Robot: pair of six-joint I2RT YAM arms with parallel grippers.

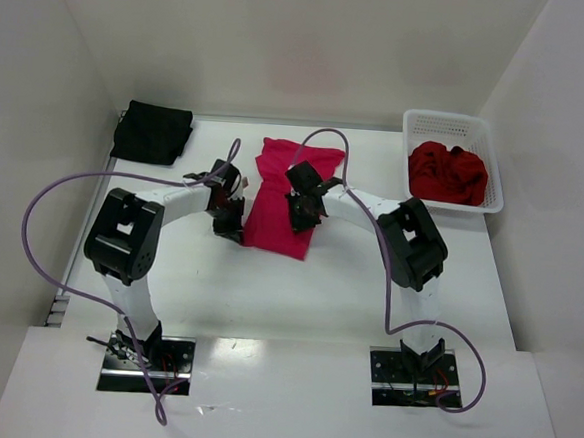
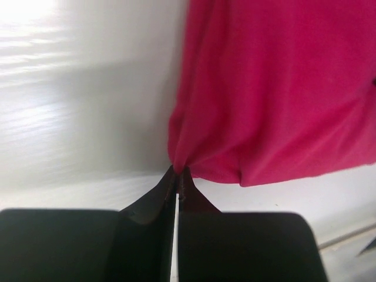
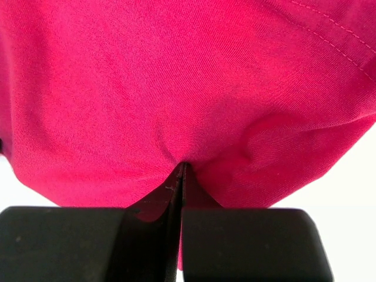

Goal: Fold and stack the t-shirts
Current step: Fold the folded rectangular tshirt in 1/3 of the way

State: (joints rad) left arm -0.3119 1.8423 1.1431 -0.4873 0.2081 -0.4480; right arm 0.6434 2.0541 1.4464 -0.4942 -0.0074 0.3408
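Note:
The crimson-pink t-shirt (image 1: 284,193) lies as a long folded strip at the table's middle. My left gripper (image 1: 229,213) is shut on its near left corner; the left wrist view shows the cloth (image 2: 276,88) pinched at the fingertips (image 2: 177,171). My right gripper (image 1: 303,212) is shut on the shirt's near right part; in the right wrist view the cloth (image 3: 176,76) bunches at the closed tips (image 3: 183,165). A black t-shirt (image 1: 153,131) lies folded at the far left. Darker red shirts (image 1: 447,173) lie crumpled in the basket.
The white lattice basket (image 1: 415,122) stands at the far right corner. White walls close in the table on three sides. Purple cables loop over both arms.

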